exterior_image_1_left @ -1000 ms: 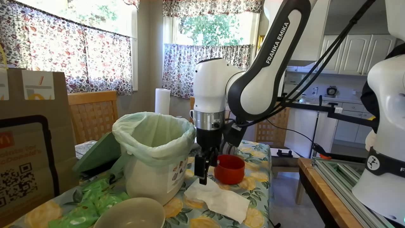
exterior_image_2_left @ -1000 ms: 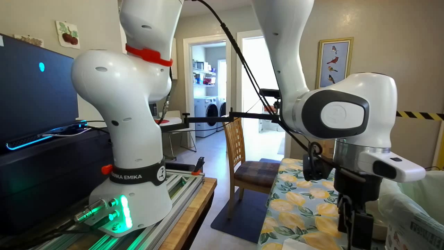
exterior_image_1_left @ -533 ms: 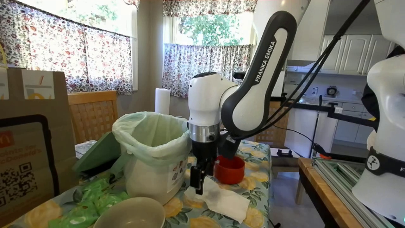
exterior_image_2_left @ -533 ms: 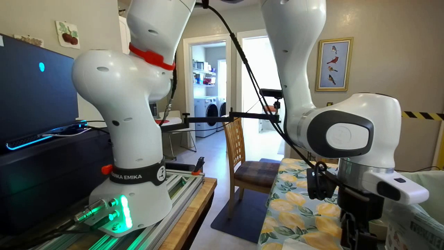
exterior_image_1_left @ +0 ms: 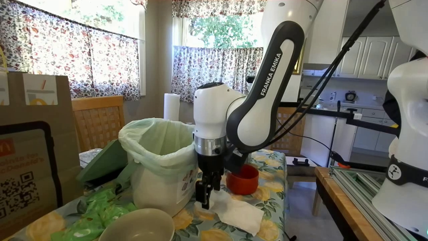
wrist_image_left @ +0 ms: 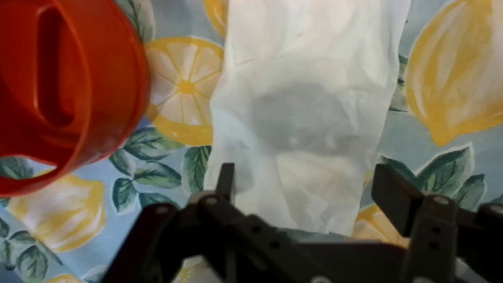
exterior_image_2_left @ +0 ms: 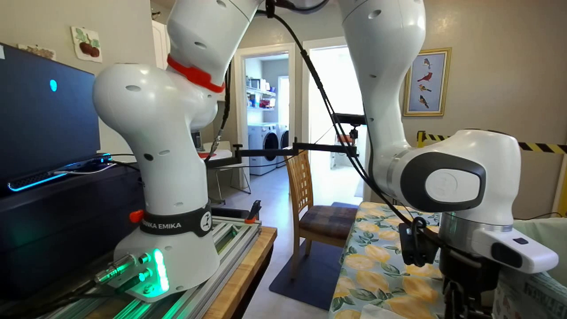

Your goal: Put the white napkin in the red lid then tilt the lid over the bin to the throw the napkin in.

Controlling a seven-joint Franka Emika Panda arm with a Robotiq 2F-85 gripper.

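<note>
Over the lemon-print tablecloth [wrist_image_left: 184, 23] we have the gripper [wrist_image_left: 305, 179] hanging point-down, and its fingers [wrist_image_left: 397, 200] are spread wide and released: in the wrist view one overlaps an edge of the white napkin [wrist_image_left: 306, 118], its partner sits just past the opposite edge. Whether either tip touches anything, we cannot tell! We see the napkin lying rumpled on the cloth, a grey shadow across its middle. Just beside it, apart, stands the red lid [wrist_image_left: 114, 102], hollow side up, a printed lemon slice and leaves showing in the gap between them. Across we go to the bin [exterior_image_1_left: 157, 194]: in an exterior view it's upright near the gripper, a light green bag [exterior_image_1_left: 174, 160] folded over its rim. Before it we've got a beige bowl [exterior_image_1_left: 143, 224] next to some crumpled green plastic [exterior_image_1_left: 82, 224], and a tall brown paper bag [exterior_image_1_left: 33, 147] at the edge. Behind rises a paper-towel roll [exterior_image_1_left: 171, 107]. In an exterior view the white arm [exterior_image_2_left: 385, 79] bends down toward the cloth, and we catch just part of the napkin at the very bottom.
</note>
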